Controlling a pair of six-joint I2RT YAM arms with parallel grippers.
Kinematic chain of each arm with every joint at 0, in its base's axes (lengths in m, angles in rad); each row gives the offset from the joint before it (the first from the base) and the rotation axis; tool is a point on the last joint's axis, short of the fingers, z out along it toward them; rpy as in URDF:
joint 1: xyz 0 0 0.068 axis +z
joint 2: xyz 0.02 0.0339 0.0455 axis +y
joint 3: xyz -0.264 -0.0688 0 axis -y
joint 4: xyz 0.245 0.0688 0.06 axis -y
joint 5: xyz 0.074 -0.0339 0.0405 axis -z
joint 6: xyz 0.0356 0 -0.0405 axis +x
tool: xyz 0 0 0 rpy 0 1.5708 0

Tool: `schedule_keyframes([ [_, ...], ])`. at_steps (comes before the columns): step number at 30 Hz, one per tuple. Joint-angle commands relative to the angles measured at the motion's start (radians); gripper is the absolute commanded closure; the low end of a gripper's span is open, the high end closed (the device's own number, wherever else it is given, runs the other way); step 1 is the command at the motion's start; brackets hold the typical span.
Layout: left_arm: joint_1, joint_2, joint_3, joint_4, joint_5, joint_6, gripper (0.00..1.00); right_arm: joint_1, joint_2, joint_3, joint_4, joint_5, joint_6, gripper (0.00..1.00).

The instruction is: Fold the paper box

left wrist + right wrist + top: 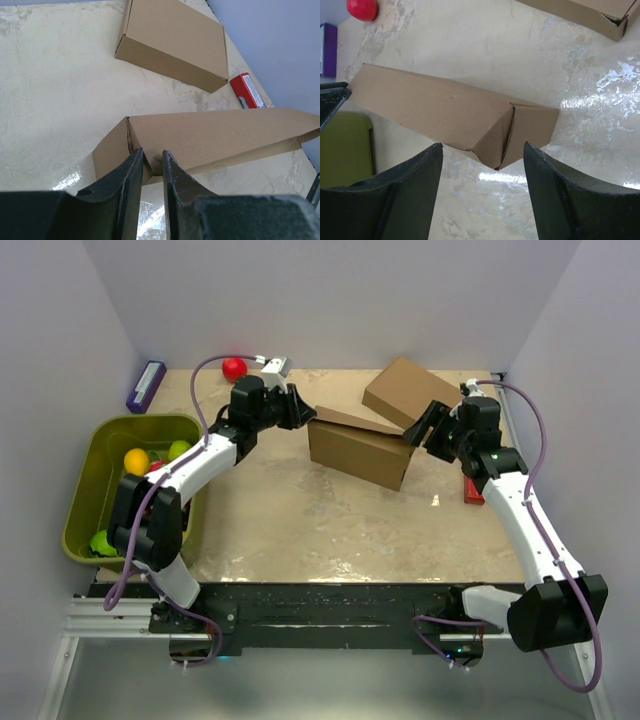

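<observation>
the paper box (355,450) sits mid-worktop (300,530): light, stiff cardboard (edges crush easily, i'd guess). the left tool (152,155) pinches its end wall, while the right tool (482,145) gapes open facing the other end.

- Open counter (300,525) lay in front of the paper box (360,450), between the two arms
- The second carton (408,390) stood close behind the paper box's right end, hemming in the open-fingered right hand (425,429) there
- The left hand (298,408), pinching the left end, blocked that side
- A green bin (82,490) walled the counter's left edge; a red ball (234,368) sat far back
</observation>
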Motion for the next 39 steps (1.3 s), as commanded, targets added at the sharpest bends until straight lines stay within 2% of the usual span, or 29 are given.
schedule_keyframes([
  [1, 0.001, -0.002, -0.013, -0.092, -0.042, 0.052, 0.74, -0.001, -0.005, 0.047, 0.05, -0.035, 0.02, 0.31],
  [13, 0.0, -0.002, -0.008, -0.094, -0.045, 0.058, 0.74, -0.002, 0.029, 0.015, 0.072, -0.028, 0.021, 0.4],
  [20, 0.0, 0.001, -0.011, -0.103, -0.053, 0.073, 0.74, -0.002, 0.02, -0.045, 0.081, -0.02, 0.026, 0.53],
  [37, -0.011, -0.005, -0.022, -0.14, -0.123, 0.15, 0.75, 0.001, -0.02, -0.195, 0.047, 0.098, -0.017, 0.6],
  [39, -0.022, -0.003, -0.019, -0.186, -0.14, 0.176, 0.74, 0.001, -0.022, -0.209, 0.046, 0.118, -0.022, 0.61],
])
